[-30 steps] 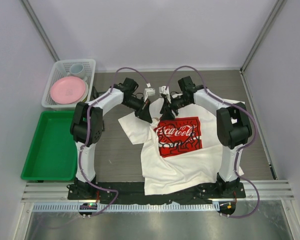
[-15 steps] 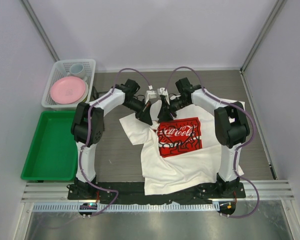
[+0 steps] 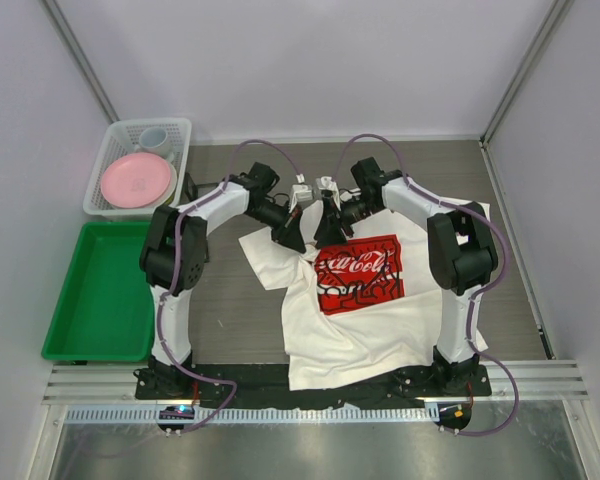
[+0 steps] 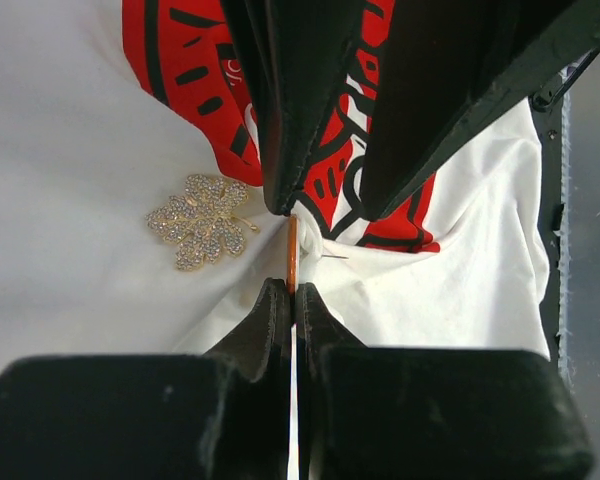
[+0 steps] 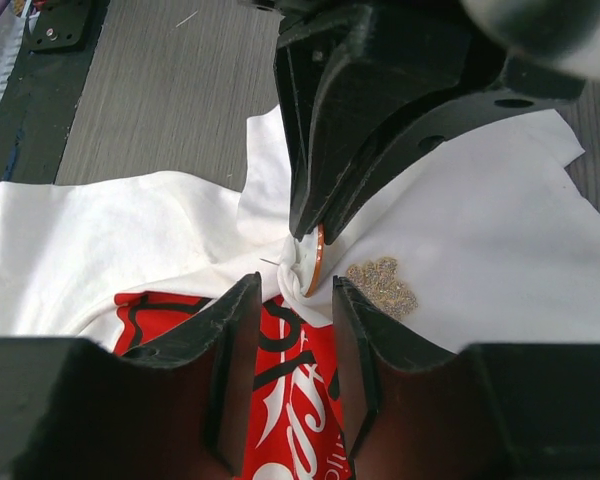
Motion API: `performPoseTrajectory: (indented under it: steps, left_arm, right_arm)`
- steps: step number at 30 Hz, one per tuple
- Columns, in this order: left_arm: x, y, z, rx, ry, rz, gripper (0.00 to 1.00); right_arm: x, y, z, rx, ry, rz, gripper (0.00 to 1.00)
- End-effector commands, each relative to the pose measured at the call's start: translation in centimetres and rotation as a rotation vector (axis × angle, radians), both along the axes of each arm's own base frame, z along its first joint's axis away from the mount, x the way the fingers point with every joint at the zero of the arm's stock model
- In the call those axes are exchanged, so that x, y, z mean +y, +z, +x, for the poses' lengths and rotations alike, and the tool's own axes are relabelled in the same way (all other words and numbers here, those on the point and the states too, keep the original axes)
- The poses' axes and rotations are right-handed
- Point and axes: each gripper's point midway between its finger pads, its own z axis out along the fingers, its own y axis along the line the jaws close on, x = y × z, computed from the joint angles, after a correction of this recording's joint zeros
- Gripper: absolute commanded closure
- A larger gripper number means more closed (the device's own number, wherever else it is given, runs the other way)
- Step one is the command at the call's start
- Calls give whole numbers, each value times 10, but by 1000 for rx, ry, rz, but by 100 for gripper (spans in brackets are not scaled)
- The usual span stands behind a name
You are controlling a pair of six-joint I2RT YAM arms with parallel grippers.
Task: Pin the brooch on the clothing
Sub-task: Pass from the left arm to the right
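The clothing, a white T-shirt [image 3: 350, 330] with a red print [image 3: 358, 273], lies flat between the arms. A gold leaf-shaped brooch [image 4: 200, 220] [image 5: 380, 285] rests on the white cloth beside the print. My left gripper [image 4: 291, 288] [image 3: 292, 238] is shut on a thin orange-rimmed round badge [image 4: 292, 250] [image 5: 320, 255], held edge-on with shirt cloth bunched against it. A fine pin tip [image 5: 270, 262] pokes out of that bunch. My right gripper [image 5: 295, 285] [image 3: 325, 235] faces the left one. It is open, its fingers on either side of the bunch and badge.
At the back left a white basket [image 3: 150, 122] holds a pink plate [image 3: 136, 180] and a cup [image 3: 154, 137]. A green tray [image 3: 100, 290] sits in front of it. Grey tabletop [image 5: 180, 90] lies beyond the collar.
The right gripper has shifted a little left toward the left gripper and its jaws have narrowed. The left gripper keeps its grip.
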Motion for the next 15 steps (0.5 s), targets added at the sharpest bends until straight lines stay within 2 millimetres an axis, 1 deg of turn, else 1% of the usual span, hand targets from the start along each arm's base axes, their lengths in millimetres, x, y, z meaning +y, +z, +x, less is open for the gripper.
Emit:
performPoseTrajectory:
  steps: [1,4,8,12,15]
  left_arm:
    - [-8,37,1,-137,-45,-115,100]
    - [-8,38,3,-163,-51,-121,100]
    - [-9,39,2,-171,-55,-125,100]
    - [-9,41,5,-188,-53,-129,100]
    - [-10,44,5,-202,-58,-136,100]
  right_arm:
    - [-2,9,-1,33,-4,36,59]
    - [-8,9,5,66,-36,38,59]
    - [-15,9,8,68,-57,32,52]
    - [-12,9,6,95,-54,40,52]
    - [-9,4,4,117,-51,38,50]
